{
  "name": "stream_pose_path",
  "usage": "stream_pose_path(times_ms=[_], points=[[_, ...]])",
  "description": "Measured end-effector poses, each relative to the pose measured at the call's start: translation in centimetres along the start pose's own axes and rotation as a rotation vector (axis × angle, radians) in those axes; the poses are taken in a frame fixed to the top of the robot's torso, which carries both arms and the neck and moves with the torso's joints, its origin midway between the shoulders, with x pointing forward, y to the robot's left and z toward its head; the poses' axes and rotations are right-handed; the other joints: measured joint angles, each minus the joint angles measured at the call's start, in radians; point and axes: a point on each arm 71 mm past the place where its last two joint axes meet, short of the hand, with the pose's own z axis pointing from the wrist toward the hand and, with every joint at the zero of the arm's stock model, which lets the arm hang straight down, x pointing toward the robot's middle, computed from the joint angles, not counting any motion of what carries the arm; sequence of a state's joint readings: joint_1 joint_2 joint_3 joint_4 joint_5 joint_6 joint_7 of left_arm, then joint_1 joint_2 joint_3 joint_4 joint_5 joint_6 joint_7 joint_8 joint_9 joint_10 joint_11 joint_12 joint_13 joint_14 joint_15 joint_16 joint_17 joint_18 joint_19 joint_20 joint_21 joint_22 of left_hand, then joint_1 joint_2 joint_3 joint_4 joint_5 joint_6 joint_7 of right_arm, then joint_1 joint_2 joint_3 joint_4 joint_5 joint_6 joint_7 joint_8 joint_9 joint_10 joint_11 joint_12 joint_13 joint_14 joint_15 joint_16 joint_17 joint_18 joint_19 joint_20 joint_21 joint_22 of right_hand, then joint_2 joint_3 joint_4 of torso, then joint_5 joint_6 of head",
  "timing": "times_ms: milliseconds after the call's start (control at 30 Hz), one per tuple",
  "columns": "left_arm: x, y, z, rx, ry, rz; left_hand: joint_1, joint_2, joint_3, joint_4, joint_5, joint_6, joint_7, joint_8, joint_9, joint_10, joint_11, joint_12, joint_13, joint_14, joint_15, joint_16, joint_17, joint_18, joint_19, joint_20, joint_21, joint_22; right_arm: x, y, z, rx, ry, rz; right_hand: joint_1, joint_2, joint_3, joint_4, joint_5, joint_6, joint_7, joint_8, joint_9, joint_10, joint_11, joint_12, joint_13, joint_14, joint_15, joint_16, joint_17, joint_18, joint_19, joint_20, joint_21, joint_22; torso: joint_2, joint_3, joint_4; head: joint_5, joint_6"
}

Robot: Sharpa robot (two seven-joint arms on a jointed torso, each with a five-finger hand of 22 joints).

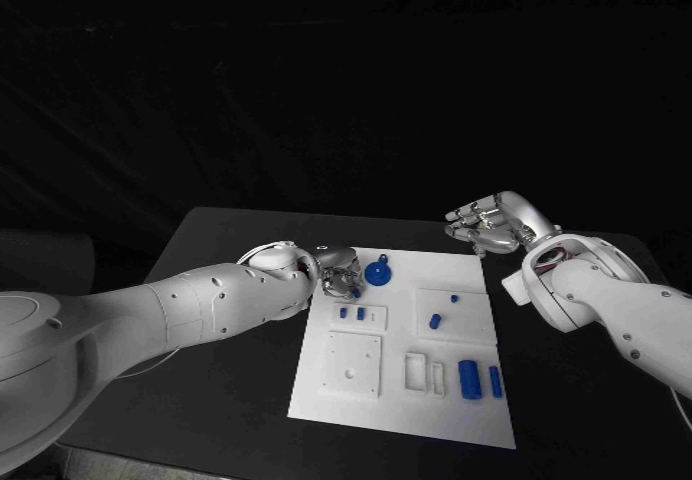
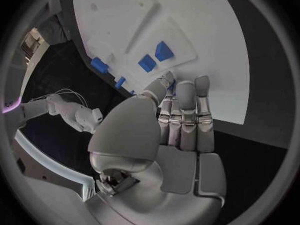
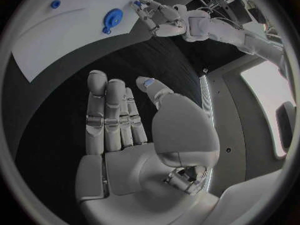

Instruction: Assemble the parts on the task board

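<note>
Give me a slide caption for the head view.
Left hand at the task board's far edge; right hand beyond it.

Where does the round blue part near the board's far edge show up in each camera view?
Head view: round blue part on the task board, beside the left hand.
Left wrist view: cannot pick it out.
Right wrist view: round blue part.
Shared landmark: the left hand.

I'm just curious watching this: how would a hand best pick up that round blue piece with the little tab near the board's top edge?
Probably by the rim of the round blue piece, pinched from above: it lies flat on the task board. The left hand is nearest.
</note>
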State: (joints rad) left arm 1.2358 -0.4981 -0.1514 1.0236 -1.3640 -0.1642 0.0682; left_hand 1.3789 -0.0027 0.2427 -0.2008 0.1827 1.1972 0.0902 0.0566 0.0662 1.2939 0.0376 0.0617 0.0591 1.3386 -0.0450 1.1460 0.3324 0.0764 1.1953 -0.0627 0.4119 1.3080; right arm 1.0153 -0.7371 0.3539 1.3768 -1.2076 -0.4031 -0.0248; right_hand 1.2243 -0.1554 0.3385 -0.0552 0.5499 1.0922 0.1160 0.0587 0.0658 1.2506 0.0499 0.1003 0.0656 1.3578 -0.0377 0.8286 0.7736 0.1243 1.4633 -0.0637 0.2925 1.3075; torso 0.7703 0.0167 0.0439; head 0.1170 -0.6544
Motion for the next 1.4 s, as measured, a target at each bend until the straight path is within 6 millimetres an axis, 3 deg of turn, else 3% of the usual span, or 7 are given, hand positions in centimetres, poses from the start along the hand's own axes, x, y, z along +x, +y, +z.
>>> stream_pose_path(times_ms=[500, 667, 833, 1200, 1400], points=[[0.13, 0.02, 0.07, 0.000, 0.004, 0.006, 0.004, 0.004, -0.006, -0.006, 0.000, -0.001, 0.003, 0.004, 0.000, 0.005, -0.002, 0.000, 0.000, 0.002, -0.001, 0.000, 0.000, 0.000, 0.000, 0.000, 0.000, 0.000, 0.01, -0.04, -0.01, 0.001, 0.000, 0.000, 0.000, 0.000, 0.000, 0.000, 0.000, 0.000, 0.000, 0.000, 0.000, 0.000, 0.000, 0.000, 0.000, 0.000, 0.000, 0.000, -0.001, 0.000, 0.000, 0.000, -0.004, 0.000, 0.000, 0.0000, 0.0006, -0.001, 0.000], [0.48, 0.14, -0.01, -0.002, 0.010, 0.006, 0.004, 0.004, 0.001, -0.012, 0.000, -0.110, 0.005, 0.007, -0.003, 0.007, 0.000, 0.000, 0.000, 0.001, -0.001, 0.000, 0.000, 0.000, 0.000, 0.000, 0.000, 0.000, 0.02, -0.07, -0.01, 0.001, 0.000, 0.000, 0.000, 0.000, 0.000, 0.000, 0.000, 0.000, 0.000, 0.000, 0.000, 0.000, 0.000, 0.000, 0.000, 0.000, 0.000, 0.000, -0.001, 0.000, 0.000, 0.000, -0.004, 0.000, 0.000, -0.0002, 0.0006, -0.001, 0.000], [0.58, 0.19, -0.04, -0.002, 0.010, 0.003, -0.001, -0.010, 0.007, -0.018, 0.000, -0.164, 0.004, 0.007, -0.004, 0.003, 0.004, 0.000, 0.000, 0.001, -0.001, -0.005, 0.000, 0.000, 0.000, 0.000, 0.000, 0.000, 0.03, -0.10, -0.01, 0.002, 0.001, 0.000, 0.000, 0.000, 0.000, 0.000, 0.000, -0.003, 0.003, 0.000, 0.000, 0.000, 0.000, 0.000, -0.001, 0.000, 0.000, 0.000, -0.001, 0.000, 0.000, 0.000, -0.005, 0.000, 0.000, -0.0003, 0.0005, -0.001, 0.000], [0.49, 0.35, -0.13, -0.005, 0.002, 0.000, 0.001, -0.025, 0.020, -0.011, 0.000, -0.245, 0.006, 0.007, -0.005, 0.000, 0.008, 0.000, 0.000, 0.001, -0.001, -0.008, 0.000, 0.000, 0.000, 0.000, 0.000, 0.000, 0.13, -0.20, -0.04, 0.006, 0.006, 0.000, 0.000, 0.000, 0.000, 0.000, 0.000, -0.003, 0.003, 0.000, 0.000, -0.002, -0.002, 0.000, -0.001, 0.000, 0.000, 0.000, -0.001, 0.000, 0.000, 0.000, -0.011, 0.000, -0.001, -0.0008, 0.0001, -0.004, 0.001], [0.39, 0.71, -0.33, -0.012, -0.005, -0.002, 0.005, -0.029, 0.021, -0.010, 0.000, -0.208, 0.009, 0.007, -0.005, -0.004, 0.011, 0.000, 0.000, 0.001, -0.001, -0.012, 0.000, 0.000, 0.000, 0.000, 0.000, 0.000, 0.17, -0.25, -0.05, 0.008, 0.011, -0.001, 0.000, 0.000, 0.006, -0.006, 0.000, -0.003, 0.003, 0.000, 0.000, -0.002, -0.002, 0.000, -0.001, 0.000, 0.000, 0.000, -0.001, 0.000, 0.000, 0.000, -0.009, 0.000, 0.000, -0.0006, 0.0001, -0.006, 0.002]])
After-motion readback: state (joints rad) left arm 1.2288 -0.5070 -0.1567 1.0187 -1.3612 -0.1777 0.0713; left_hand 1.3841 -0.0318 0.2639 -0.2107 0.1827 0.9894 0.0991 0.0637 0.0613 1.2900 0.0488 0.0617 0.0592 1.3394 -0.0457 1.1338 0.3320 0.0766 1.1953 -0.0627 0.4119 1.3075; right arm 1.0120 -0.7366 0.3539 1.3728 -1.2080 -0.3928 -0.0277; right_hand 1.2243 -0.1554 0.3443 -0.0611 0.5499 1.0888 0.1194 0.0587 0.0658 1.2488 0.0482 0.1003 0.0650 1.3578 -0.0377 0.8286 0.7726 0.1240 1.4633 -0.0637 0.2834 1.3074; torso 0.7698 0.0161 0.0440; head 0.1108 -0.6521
